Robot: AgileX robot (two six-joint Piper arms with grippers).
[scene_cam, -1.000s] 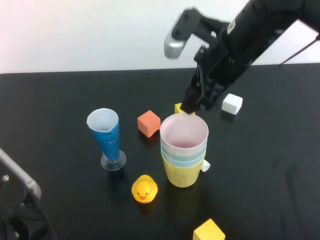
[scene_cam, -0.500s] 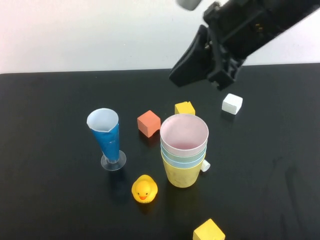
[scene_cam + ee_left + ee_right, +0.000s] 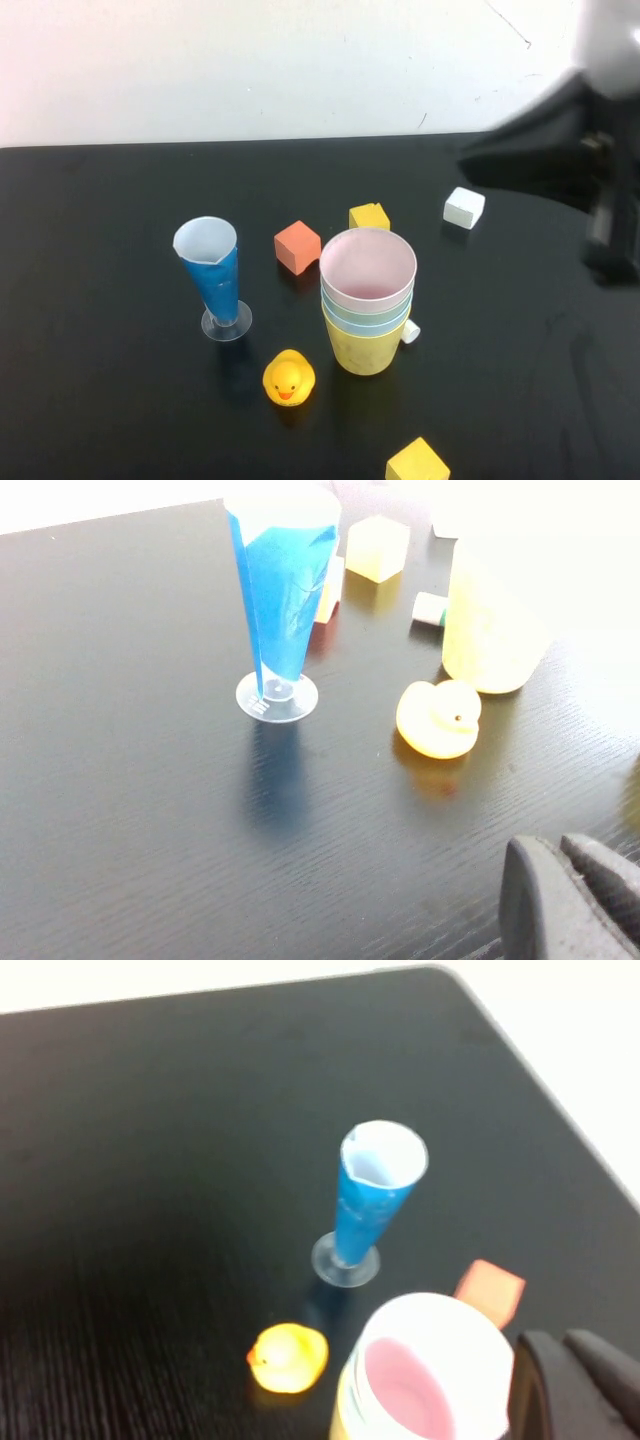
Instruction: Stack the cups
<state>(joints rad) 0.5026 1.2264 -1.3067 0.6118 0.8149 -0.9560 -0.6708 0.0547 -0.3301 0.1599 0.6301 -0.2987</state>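
Note:
The cups stand nested in one upright stack at mid-table. The pink cup is on top and the yellow cup at the bottom, with pale green and light blue rims between. The stack also shows in the left wrist view and the right wrist view. My right arm is a raised blur at the right edge. My right gripper is shut and empty, beside and above the stack. My left gripper is shut and empty, low over the table, well short of the duck.
A tall blue cone glass stands left of the stack. A yellow duck sits in front of it. An orange cube, a yellow cube and a white cube lie behind. Another yellow cube lies near the front edge.
My right arm has lifted from the stack's far rim and swung away to the right. The stack has not moved. The left arm has left the high view.

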